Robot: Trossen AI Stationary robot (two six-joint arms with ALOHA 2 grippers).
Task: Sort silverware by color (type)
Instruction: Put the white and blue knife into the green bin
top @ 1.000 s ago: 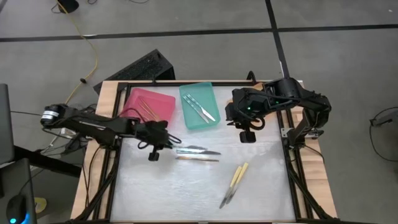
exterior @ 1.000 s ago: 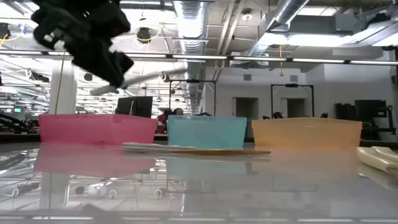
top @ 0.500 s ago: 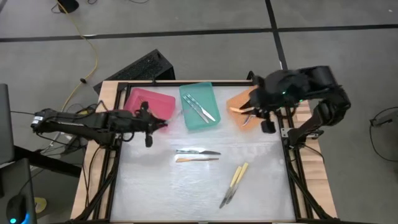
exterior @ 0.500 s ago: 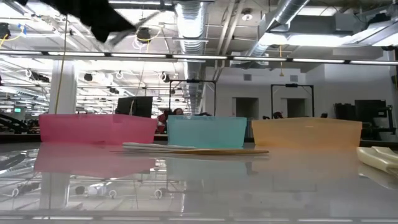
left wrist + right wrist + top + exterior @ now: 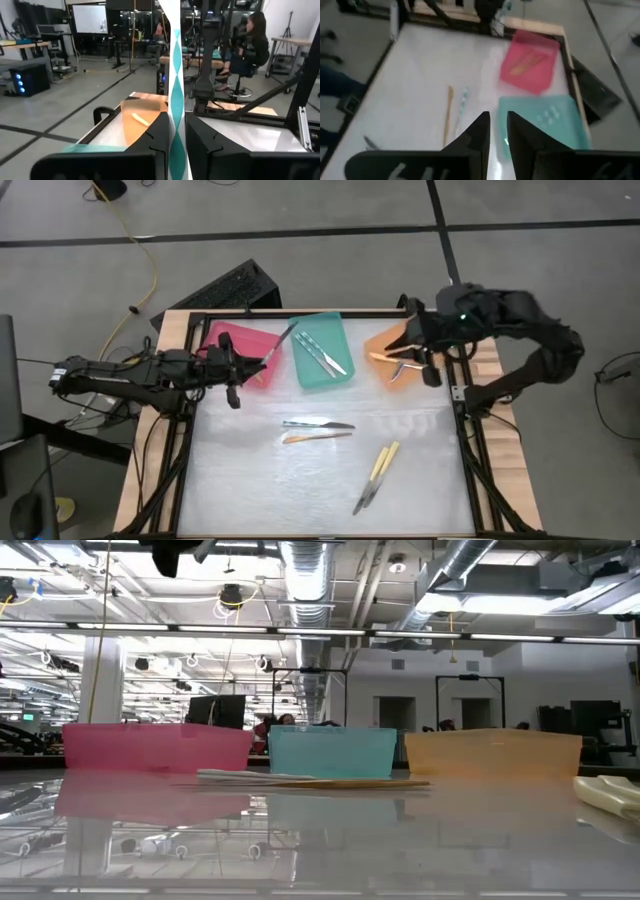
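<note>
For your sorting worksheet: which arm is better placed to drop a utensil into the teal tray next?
Probably the left: its claw is shut on a teal utensil angled toward the teal tray. The right claw hangs over the orange tray, seemingly empty.

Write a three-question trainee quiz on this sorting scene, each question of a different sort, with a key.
1. True or false: the left gripper is shut on a teal-handled utensil.
2. How many utensils lie loose on the table, outside any tray? A two, B four, C six.
3. Fill in: the right gripper hovers over the ____ tray.

Key: 1 true. 2 B. 3 orange.
</note>
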